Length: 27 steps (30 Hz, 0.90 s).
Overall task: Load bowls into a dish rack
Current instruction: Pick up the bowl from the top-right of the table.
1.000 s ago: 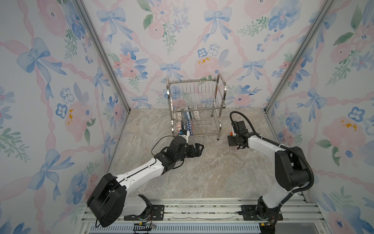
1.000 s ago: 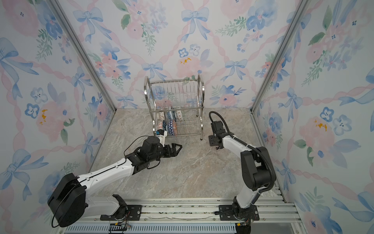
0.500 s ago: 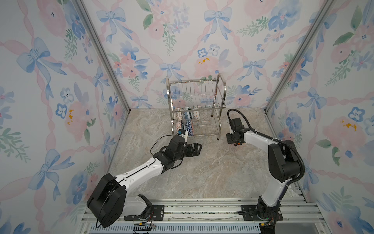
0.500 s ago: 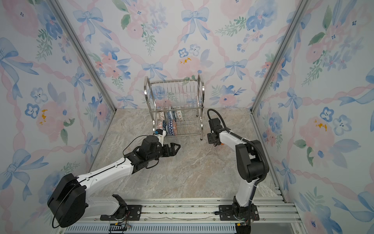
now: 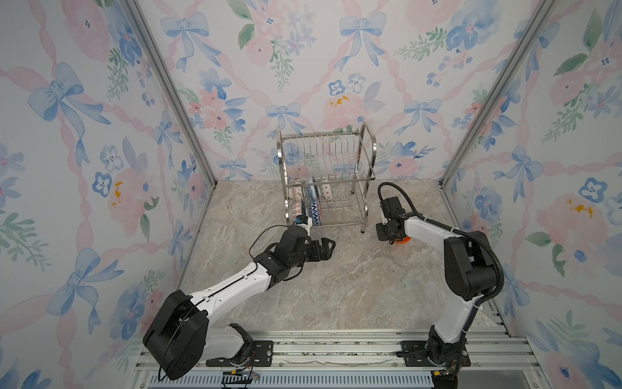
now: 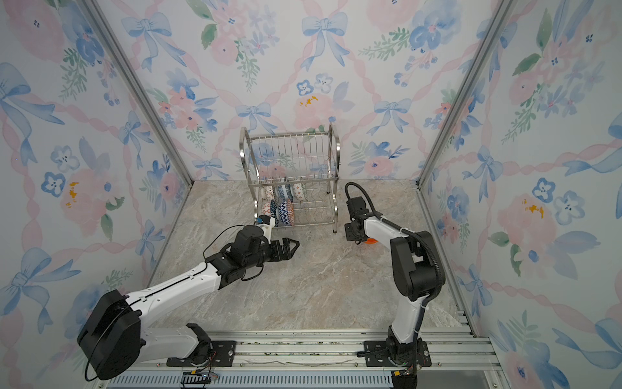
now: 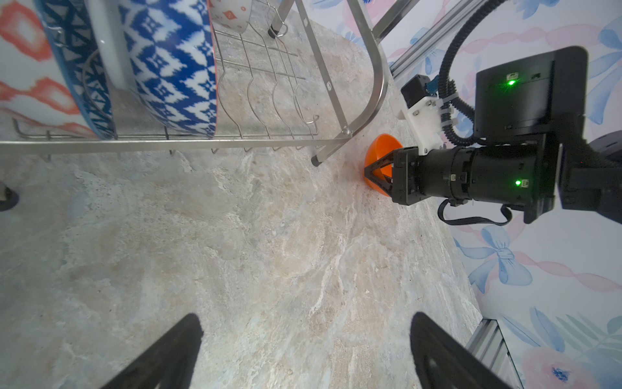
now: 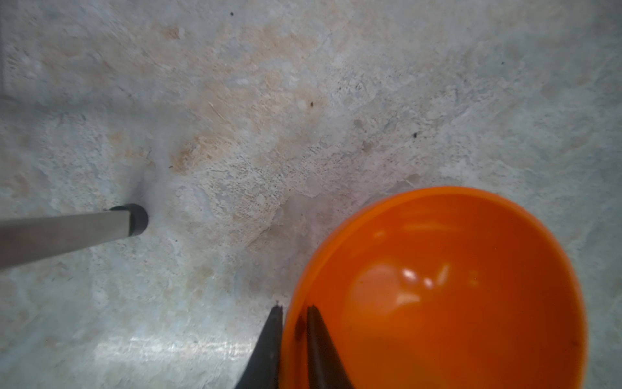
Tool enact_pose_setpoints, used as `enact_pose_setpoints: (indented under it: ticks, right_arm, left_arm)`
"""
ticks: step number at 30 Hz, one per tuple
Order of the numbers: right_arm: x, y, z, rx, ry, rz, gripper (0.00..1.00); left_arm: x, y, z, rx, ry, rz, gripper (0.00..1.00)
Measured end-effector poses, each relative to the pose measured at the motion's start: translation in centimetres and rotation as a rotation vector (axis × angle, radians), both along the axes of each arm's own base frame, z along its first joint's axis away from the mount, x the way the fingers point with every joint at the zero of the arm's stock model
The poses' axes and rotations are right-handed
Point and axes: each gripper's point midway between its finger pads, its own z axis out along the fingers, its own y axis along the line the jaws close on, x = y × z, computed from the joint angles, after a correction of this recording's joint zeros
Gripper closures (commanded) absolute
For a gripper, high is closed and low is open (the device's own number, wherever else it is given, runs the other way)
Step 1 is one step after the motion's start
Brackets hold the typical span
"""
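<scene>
A plain orange bowl [image 8: 454,286] sits on the marble table just right of the dish rack's front right leg [image 8: 67,232]; both top views show only a sliver of it [image 5: 405,239] [image 6: 371,240]. My right gripper [image 8: 295,308] points down and is shut on its rim, one finger inside and one outside. The steel dish rack [image 5: 373,144] stands at the back, with several bowls on edge in its lower tier, among them a blue one with white triangles [image 7: 168,67] and a red-orange patterned one [image 7: 20,50]. My left gripper [image 7: 304,318] hovers open and empty in front of the rack.
The rack's upper tier [image 6: 292,148] holds nothing. Bare marble [image 5: 353,286] stretches between the two arms. Floral walls close the cell on three sides, and a metal rail [image 5: 319,350] runs along the front edge.
The right gripper's fingers have closed from half open onto the orange bowl's rim. Both arms have stayed almost where they were.
</scene>
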Motion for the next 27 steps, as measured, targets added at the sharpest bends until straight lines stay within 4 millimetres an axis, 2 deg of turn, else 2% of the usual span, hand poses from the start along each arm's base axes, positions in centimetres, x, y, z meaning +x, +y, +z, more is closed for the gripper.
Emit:
enact_pose_setpoints:
  ticks: [5,9,16,20,24,27]
  right_arm:
    - [0.1,0.0,0.8,0.008,-0.019,-0.003,0.95]
    - [-0.3,0.1,0.9,0.023,-0.019,-0.006,0.97]
    - [-2.2,0.4,1.8,0.073,-0.01,-0.012,1.0]
    - [-3.0,0.6,2.3,0.1,-0.003,-0.011,1.0]
    - [-3.5,1.1,3.4,0.144,-0.019,-0.008,1.0]
    - [-4.1,1.7,5.1,0.201,-0.047,-0.005,1.0]
  left_arm:
    - [0.0,0.1,0.4,-0.008,-0.009,0.004,0.03]
    - [0.4,0.7,0.5,-0.012,-0.008,0.017,0.02]
    - [1.0,2.6,-0.1,0.014,0.027,0.048,0.03]
    - [1.6,3.3,0.6,0.027,0.025,0.051,0.03]
    - [2.0,3.6,1.2,0.037,0.008,0.046,0.03]
    - [2.2,4.0,1.1,0.05,0.007,0.049,0.03]
